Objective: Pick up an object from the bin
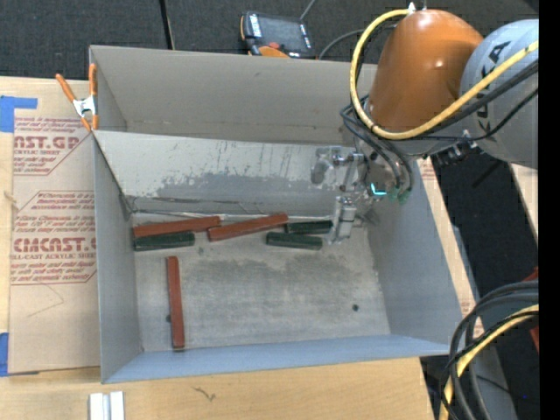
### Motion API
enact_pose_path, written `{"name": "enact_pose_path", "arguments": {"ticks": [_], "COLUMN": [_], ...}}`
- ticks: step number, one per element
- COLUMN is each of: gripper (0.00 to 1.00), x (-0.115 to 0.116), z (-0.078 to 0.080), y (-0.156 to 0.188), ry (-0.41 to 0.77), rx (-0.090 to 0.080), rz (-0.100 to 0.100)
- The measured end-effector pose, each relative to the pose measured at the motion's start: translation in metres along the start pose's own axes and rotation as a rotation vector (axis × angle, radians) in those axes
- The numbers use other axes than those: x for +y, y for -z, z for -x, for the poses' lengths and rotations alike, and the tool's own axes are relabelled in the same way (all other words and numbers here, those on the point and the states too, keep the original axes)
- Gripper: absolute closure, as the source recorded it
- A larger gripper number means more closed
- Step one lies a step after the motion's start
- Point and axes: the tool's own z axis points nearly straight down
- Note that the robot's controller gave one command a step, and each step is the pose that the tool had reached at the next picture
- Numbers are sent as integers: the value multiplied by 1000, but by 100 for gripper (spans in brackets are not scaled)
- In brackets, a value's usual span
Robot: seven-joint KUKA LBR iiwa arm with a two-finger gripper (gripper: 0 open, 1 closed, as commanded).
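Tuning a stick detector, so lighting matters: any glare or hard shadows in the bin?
Camera view: light is soft and even; the bin's back wall is brightest, without glare. The red-brown stick lying alone casts only a thin shadow. The pincer throws no hard shadow over the dark green stick beside it. Only the arm's orange cover shows sheen.

Orange domed wrist cover (424, 68), looping yellow cables (356, 64), grey lettered arm (522, 121)

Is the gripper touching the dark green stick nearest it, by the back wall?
Cannot tell. In the camera view the gripper overlaps one end of the dark green stick, but its height above it is unclear.
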Motion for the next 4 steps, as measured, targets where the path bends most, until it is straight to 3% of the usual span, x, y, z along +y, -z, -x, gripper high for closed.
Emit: {"name": "enact_pose_path", "arguments": {"ticks": [1,2,3,4], "gripper": [0,0,100,100], "x": [30,9,9,13], "z": [-9,0,1,-4], "y": [-150,-171,-170,-51], "ry": [-35,-151,-151,302], "rx": [1,-7,-10,-12], "rz": [1,2,1,-2]}}
